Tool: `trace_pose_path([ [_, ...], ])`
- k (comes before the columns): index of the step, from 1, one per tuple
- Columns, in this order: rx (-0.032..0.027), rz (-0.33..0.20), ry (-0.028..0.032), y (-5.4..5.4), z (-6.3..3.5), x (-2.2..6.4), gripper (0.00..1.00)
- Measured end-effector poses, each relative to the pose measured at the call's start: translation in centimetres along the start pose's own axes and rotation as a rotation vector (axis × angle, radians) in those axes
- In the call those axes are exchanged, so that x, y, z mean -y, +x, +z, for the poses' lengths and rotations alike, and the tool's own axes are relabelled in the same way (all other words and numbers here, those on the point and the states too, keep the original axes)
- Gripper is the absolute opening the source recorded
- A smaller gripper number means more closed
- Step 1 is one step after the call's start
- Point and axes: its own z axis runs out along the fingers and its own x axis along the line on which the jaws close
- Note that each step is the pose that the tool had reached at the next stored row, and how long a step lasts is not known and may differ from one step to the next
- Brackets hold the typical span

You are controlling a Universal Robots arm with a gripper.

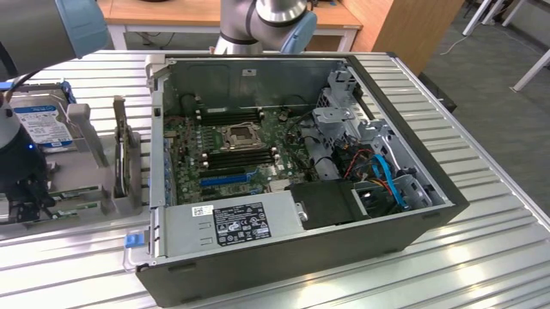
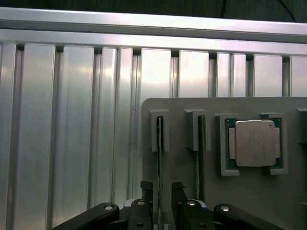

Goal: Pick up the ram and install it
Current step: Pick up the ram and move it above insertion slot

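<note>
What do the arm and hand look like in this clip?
The arm has grey tubular links, silver joints and light-blue caps, with a thin dark cable near its black wrist. The hand is black, with linked bars, silver pins and two narrow fingers.

My arm reaches down at the exterior view's left, and my gripper (image 1: 33, 205) hangs low over a grey holder (image 1: 86, 161) on the ribbed metal surface (image 1: 481, 257). The ram (image 1: 73, 192), a thin green stick, sits in that holder right at my gripper, with a second green stick (image 1: 76, 206) just beside it. A hard drive (image 1: 43, 122) with a blue label and an upright card (image 1: 123, 151) share the holder. Beside it lies the open computer case (image 1: 413, 138). Its motherboard (image 1: 270, 170) shows a CPU socket (image 1: 238, 136), long black slots (image 1: 241, 158) and a blue slot (image 1: 225, 178), with the labelled power supply (image 1: 232, 222) near the front.
</note>
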Motion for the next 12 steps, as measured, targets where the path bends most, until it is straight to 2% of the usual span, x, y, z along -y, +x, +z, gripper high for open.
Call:
trace_pose_path([
  [12,0.0000,0.000,0.0000,0.2,-0.06,1.30,0.30],
])
